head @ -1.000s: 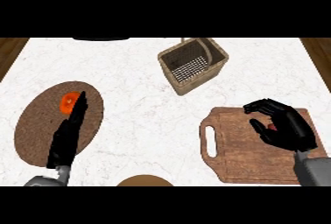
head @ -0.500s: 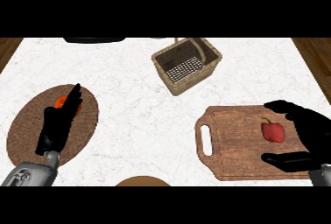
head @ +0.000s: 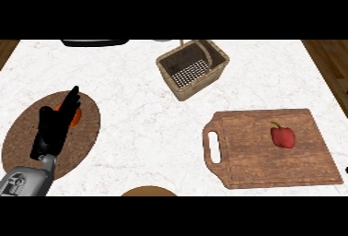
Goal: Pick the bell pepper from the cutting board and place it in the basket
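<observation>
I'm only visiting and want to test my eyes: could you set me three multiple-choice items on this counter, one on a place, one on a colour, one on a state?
1. Where does the bell pepper lie?
A. In the basket
B. On the cutting board
C. On the oval mat

2. What colour is the bell pepper?
A. Red
B. Green
C. Yellow

3. How is the left hand?
A. Curled round the pepper
B. Fingers straight, over the oval mat
C. Inside the basket

Answers:
1 B: it rests on the wooden cutting board, apart from the basket.
2 A: its body is red with a green stem.
3 B: its straight fingers stretch over the brown oval mat, partly hiding an orange thing.
</observation>
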### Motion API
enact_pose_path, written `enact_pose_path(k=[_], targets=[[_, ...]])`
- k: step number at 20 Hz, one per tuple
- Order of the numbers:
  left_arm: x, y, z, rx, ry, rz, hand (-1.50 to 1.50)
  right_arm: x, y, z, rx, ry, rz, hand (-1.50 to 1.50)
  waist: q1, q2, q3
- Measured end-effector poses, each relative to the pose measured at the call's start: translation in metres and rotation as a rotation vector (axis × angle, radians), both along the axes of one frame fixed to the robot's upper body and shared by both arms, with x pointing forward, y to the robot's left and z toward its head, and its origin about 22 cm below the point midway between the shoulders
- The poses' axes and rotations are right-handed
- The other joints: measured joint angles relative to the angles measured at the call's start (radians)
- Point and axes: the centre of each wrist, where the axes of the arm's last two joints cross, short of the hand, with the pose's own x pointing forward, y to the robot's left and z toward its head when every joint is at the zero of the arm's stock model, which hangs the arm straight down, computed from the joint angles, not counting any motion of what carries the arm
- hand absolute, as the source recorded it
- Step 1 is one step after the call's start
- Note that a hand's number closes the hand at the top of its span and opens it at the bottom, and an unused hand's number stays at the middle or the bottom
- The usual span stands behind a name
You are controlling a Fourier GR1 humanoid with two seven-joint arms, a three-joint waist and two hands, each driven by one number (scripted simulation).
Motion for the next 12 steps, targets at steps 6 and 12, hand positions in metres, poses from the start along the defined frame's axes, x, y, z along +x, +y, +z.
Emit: enact_pose_path(k=[6, 12], targets=[[0.001, -0.002, -0.001, -0.013, 0.009, -0.022, 0.00, -0.017, -0.013, 0.042, -0.284, 0.194, 0.028, -1.50, 0.015, 0.000, 0.001], [0.011, -0.006, 0.010, -0.015, -0.003, -0.034, 0.00, -0.027, -0.011, 0.055, -0.351, 0.287, 0.032, -1.50, 0.031, 0.002, 0.003]])
